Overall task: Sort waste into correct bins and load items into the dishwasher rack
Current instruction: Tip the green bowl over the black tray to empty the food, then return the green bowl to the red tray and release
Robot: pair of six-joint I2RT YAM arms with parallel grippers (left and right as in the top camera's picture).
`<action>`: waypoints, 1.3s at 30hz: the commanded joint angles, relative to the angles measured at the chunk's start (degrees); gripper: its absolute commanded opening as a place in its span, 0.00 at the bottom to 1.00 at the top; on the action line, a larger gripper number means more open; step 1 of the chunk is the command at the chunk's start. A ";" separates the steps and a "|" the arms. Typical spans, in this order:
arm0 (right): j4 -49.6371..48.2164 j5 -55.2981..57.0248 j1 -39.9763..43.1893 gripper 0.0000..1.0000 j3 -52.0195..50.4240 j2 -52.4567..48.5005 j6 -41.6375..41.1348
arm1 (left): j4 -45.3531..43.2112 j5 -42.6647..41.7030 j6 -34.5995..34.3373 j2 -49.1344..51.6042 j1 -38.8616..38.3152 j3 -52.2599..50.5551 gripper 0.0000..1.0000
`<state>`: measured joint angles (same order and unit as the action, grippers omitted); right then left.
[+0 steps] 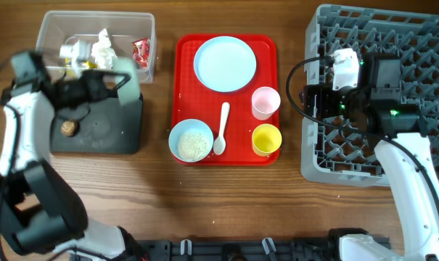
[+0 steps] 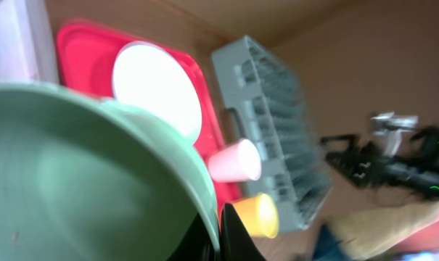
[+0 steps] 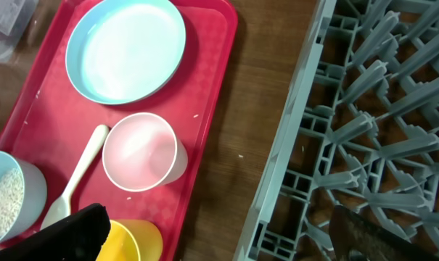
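One pale-green bowl (image 2: 81,174), rim pinched in the left gripper (image 2: 220,233), hangs over the black tray (image 1: 103,132) near the tabletop's left edge; likely light, rigid, slippery. The right gripper (image 3: 223,235), empty, gapes above the rack (image 1: 400,65).

Bare worktop (image 1: 226,210) lay open along the front. The rack's left edge was overhung by the right tool (image 1: 307,103). The pink cup (image 1: 265,101) and yellow cup (image 1: 266,138) crowded the red tray's right side. The bowl (image 1: 132,90) in the left tool (image 1: 116,81) overhung the black tray (image 1: 103,134).
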<state>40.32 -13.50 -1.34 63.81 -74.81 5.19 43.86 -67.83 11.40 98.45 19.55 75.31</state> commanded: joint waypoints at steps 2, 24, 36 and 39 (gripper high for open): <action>-0.15 -0.79 0.02 1.00 0.35 -0.74 -0.85 | -4.28 36.09 -6.12 -6.25 -22.88 10.27 0.04; 0.26 -0.76 0.02 1.00 0.35 -0.74 -0.83 | -3.10 67.23 -8.90 14.53 -49.48 10.03 0.04; 0.28 -0.76 0.02 1.00 0.35 -0.74 -0.83 | -0.22 67.32 -8.90 17.81 -50.03 10.05 0.61; 0.28 -0.76 0.02 1.00 0.35 -0.74 -0.81 | 1.36 67.49 -9.16 16.06 -50.03 11.69 0.77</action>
<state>40.71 -13.50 -1.34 63.81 -74.96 5.19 43.68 0.12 2.59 115.83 -30.28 85.36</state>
